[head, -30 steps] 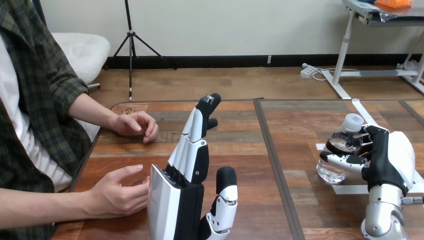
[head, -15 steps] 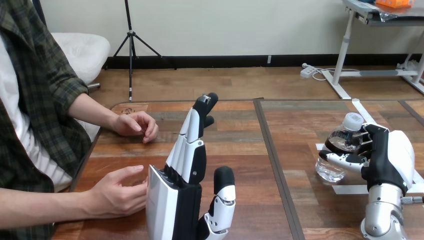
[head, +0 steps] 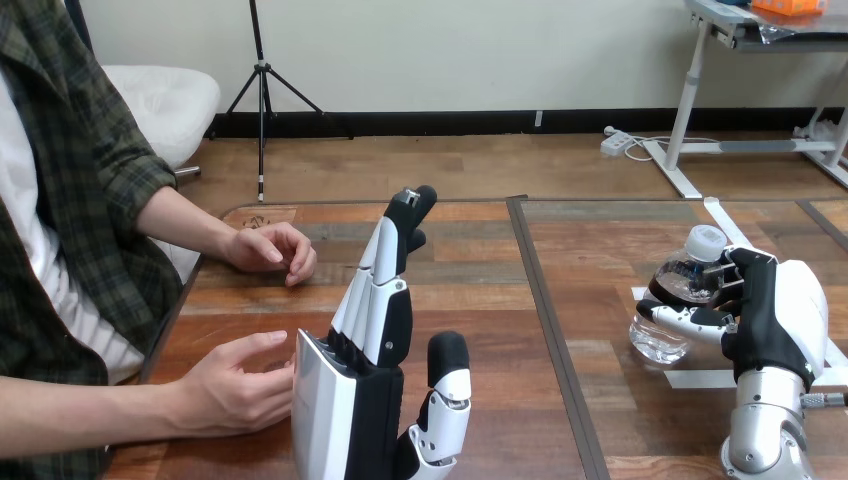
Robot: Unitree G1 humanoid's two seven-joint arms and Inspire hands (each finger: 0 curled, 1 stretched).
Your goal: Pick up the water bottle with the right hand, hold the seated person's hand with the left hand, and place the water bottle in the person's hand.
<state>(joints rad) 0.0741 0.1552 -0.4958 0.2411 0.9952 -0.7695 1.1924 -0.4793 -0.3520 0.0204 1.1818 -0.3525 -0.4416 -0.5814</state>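
Holding one water bottle (head: 660, 340), the right hand's (head: 775, 315) fingers (head: 692, 319) curl.

You have in front of you a wooden table (head: 480, 300) of plank-patterned panels, with a dark seam (head: 544, 300) running from its far edge toward you just right of the middle, and strips of white tape (head: 700, 379) stuck flat on the right panel.

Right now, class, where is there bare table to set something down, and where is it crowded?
Bare: wood between the left hand and the water bottle, and the far strip beyond it. Crowded: left side, where the person's near hand and far hand lie beside the left hand; right edge, where the right hand grips the bottle.
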